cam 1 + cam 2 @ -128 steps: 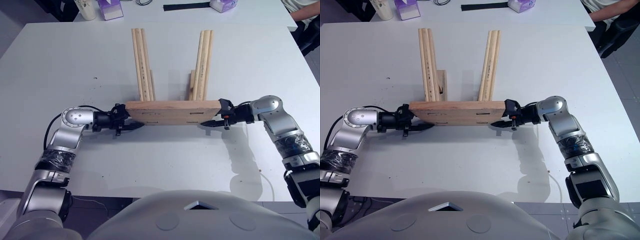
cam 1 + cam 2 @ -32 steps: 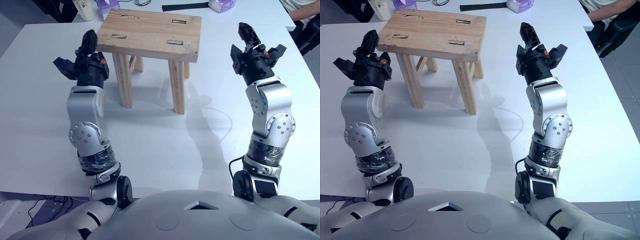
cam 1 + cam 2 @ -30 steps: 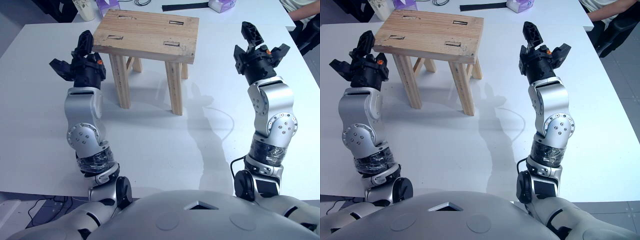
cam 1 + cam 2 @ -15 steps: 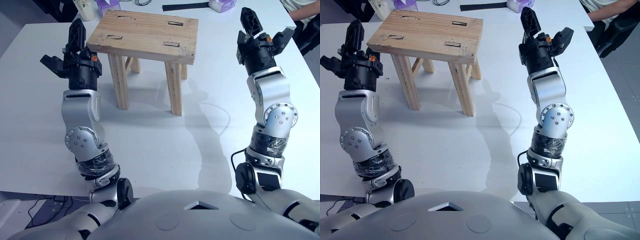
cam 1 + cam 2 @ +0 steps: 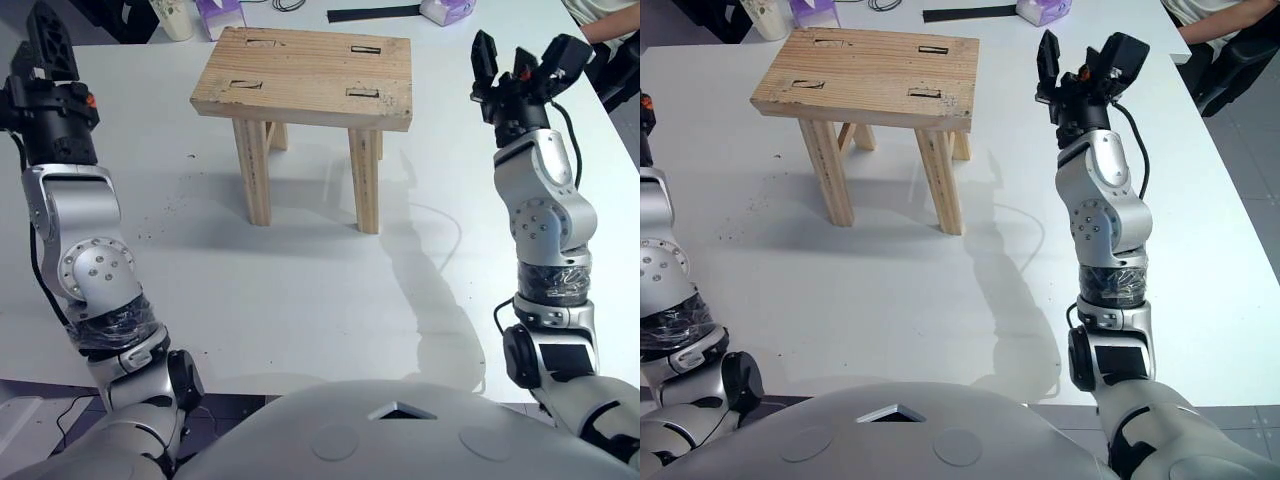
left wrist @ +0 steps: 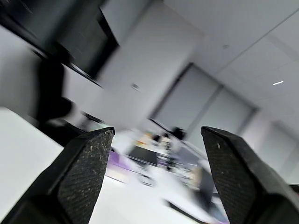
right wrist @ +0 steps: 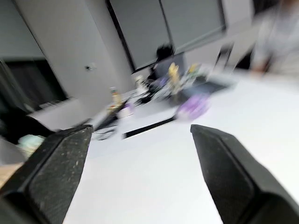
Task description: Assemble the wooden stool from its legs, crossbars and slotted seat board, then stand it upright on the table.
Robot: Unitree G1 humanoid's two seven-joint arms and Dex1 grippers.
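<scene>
The assembled wooden stool [image 5: 305, 72] stands upright on its legs at the back middle of the white table [image 5: 300, 300], its slotted seat board facing up. My left gripper [image 5: 35, 50] is raised at the far left, well away from the stool, open and holding nothing. In the left wrist view the left gripper [image 6: 156, 135] has its fingers wide apart, pointing out into the room. My right gripper [image 5: 520, 58] is raised to the right of the seat, apart from it, open and holding nothing; the right gripper [image 7: 140, 130] is spread wide in the right wrist view.
Along the table's far edge sit a white bottle [image 5: 172, 15], a purple box [image 5: 220, 15], a black strip [image 5: 370, 13] and a tissue box [image 5: 445, 10]. A thin curved shadow [image 5: 440, 225] lies right of the stool. A person's arm [image 5: 600, 20] rests at the far right corner.
The stool, earlier on its side between both grippers, now stands upright and free. In the last second both arms rose and swung outward, the left one far to the left.
</scene>
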